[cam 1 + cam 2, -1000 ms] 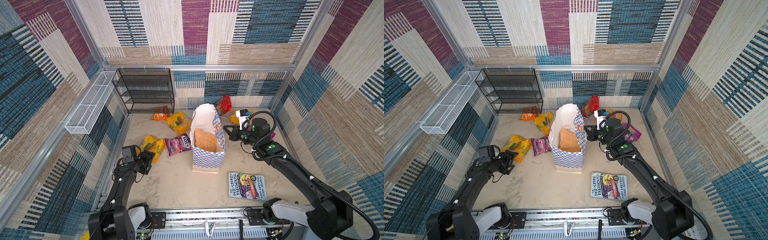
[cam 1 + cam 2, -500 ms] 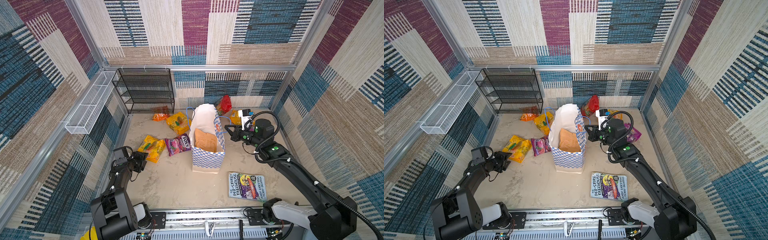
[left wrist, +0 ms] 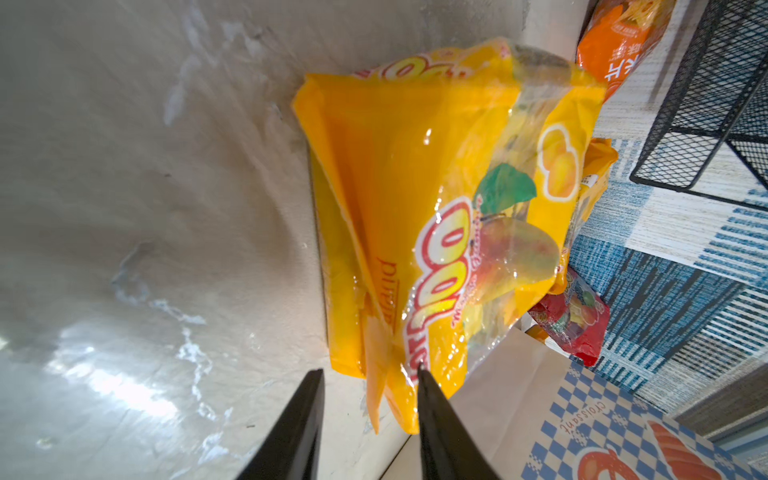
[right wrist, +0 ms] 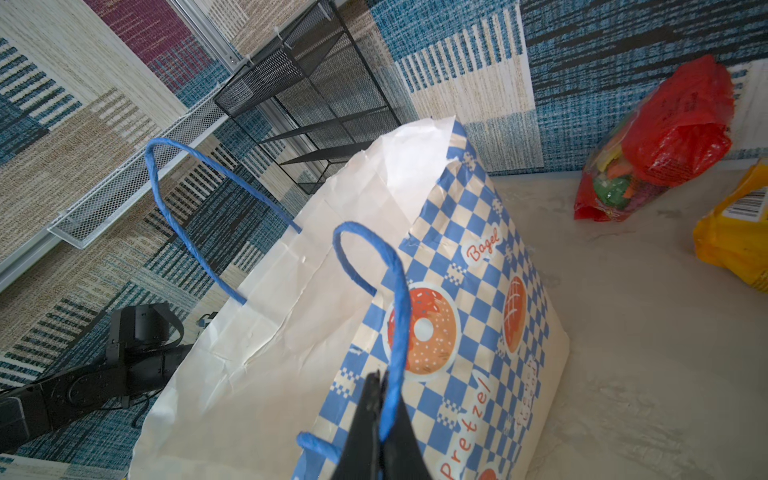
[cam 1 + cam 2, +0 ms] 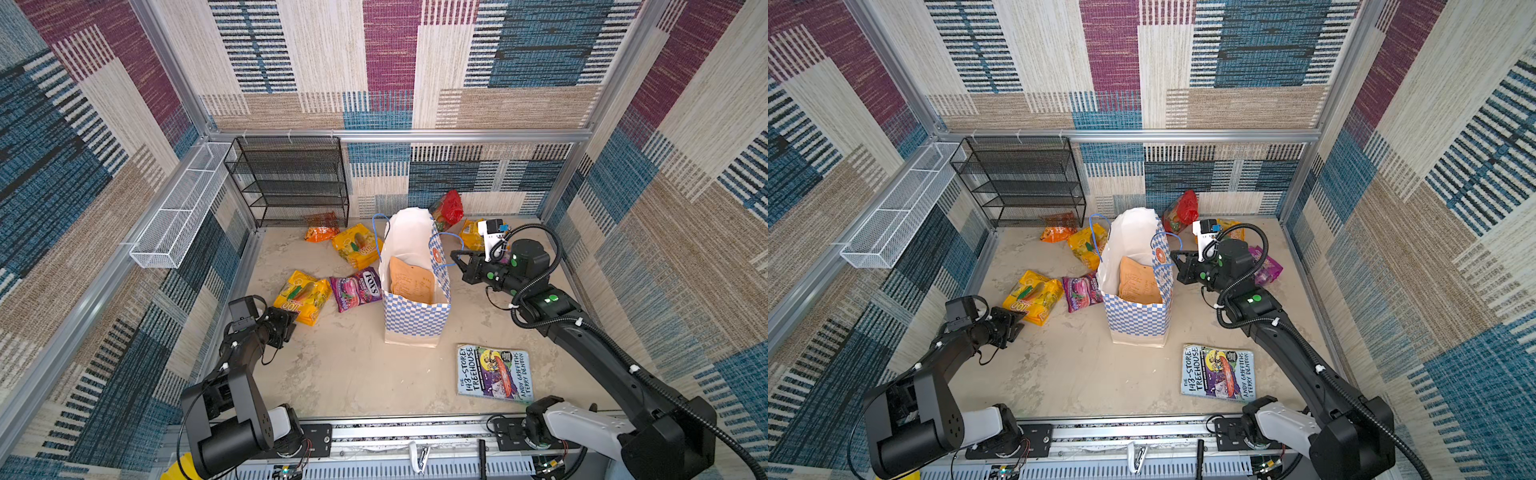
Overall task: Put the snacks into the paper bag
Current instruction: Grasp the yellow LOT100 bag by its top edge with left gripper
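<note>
Left pincer [image 3: 369, 369] has swung in, jaws apart and unclamped, astride the glossy yellow mango packet [image 3: 415, 187] beside the blue-checkered paper bag [image 5: 415, 320], whose blue cord handle [image 4: 399, 316] the right pincer [image 4: 381, 378] clenches: pickup looks imminent.

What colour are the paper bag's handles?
Blue; the handles show best in the right wrist view.

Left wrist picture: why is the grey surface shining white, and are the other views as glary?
In the left wrist view, light glares off the glossy work surface and sparkles on the yellow mango packet; in the right wrist view, the paper bag is evenly lit, its lettering readable; in both top views, light is soft, shadows faint.
</note>
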